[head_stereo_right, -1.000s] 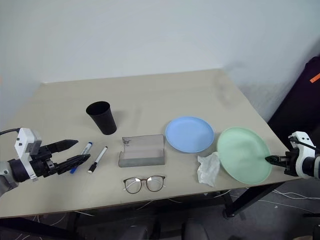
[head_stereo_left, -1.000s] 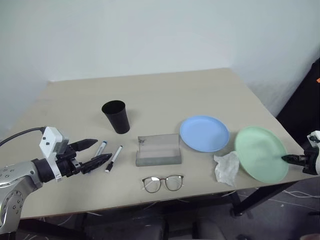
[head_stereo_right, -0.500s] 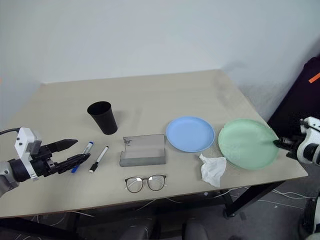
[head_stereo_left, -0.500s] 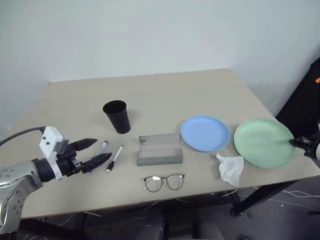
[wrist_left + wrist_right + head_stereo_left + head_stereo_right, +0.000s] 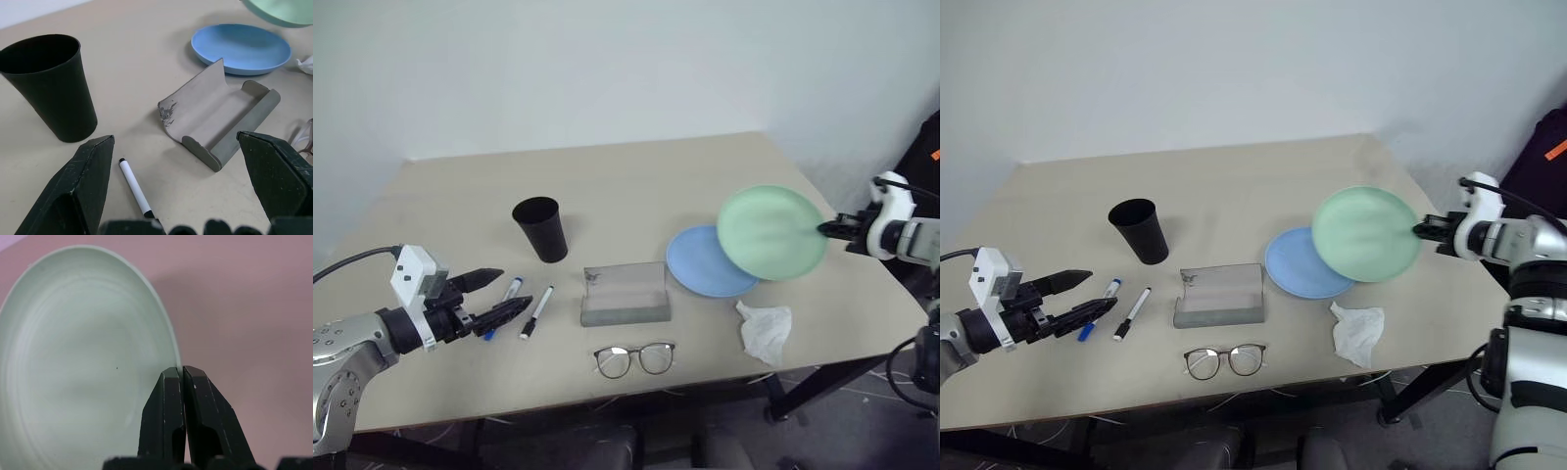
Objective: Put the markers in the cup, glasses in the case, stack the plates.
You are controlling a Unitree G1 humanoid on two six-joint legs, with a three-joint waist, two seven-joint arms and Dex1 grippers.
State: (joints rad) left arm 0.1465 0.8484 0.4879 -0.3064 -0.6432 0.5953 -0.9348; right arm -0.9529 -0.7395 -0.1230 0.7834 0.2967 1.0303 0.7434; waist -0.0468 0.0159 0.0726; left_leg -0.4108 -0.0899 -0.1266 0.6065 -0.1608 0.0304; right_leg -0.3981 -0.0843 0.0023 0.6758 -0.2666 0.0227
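Your right claw point(image 5: 829, 227) is clamped on the rim of the green plate point(image 5: 771, 233), holding it tilted in the air, overlapping the blue plate point(image 5: 703, 264) on the surface point(image 5: 636, 176). Your left claw point(image 5: 501, 298) hangs wide open near the two markers point(image 5: 525, 301). You have two plates, one empty cup point(image 5: 541, 228), one open, empty case point(image 5: 625, 293), and the glasses point(image 5: 633, 358) just in front of the case.

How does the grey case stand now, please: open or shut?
Open: the case lies with its lid folded back, its hollow showing empty.
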